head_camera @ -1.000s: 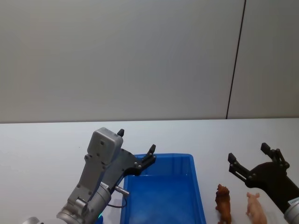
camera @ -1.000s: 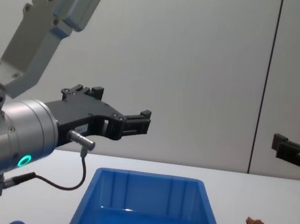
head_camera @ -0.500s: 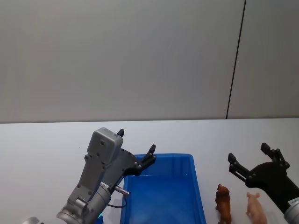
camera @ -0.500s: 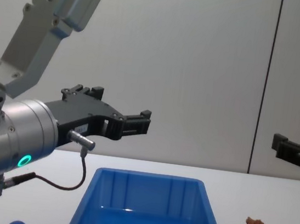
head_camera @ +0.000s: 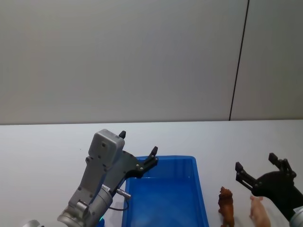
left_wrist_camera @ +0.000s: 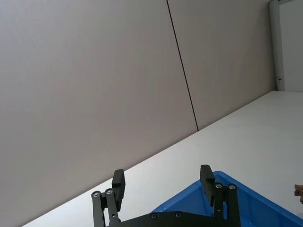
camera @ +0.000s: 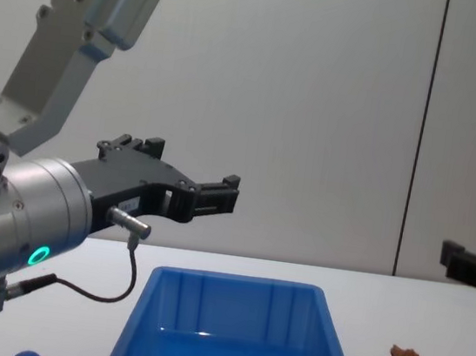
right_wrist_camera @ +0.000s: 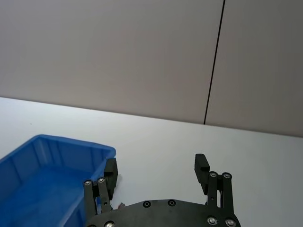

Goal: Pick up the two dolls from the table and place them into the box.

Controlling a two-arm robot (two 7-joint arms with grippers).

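My right gripper [head_camera: 255, 161], fingers spread, hangs above the pink doll [head_camera: 259, 211], the brown doll [head_camera: 226, 206] beside it toward the box [head_camera: 201, 198], so a skewed descent could topple either; my left gripper [head_camera: 138, 142], likewise spread, idles over the box's rim.

The white tabletop [head_camera: 42, 142] stretches away from me to a grey wall. Straight ahead of me the bright blue box [head_camera: 170, 158] sits on it, open side up, its long side running away from me. To my right of the box, near its wall but not touching it, the reddish-brown doll [head_camera: 227, 207] stands upright. The pale pink doll [head_camera: 260, 215] stands farther right, apart from the first. A small blue round object [camera: 26, 355] lies left of the box.
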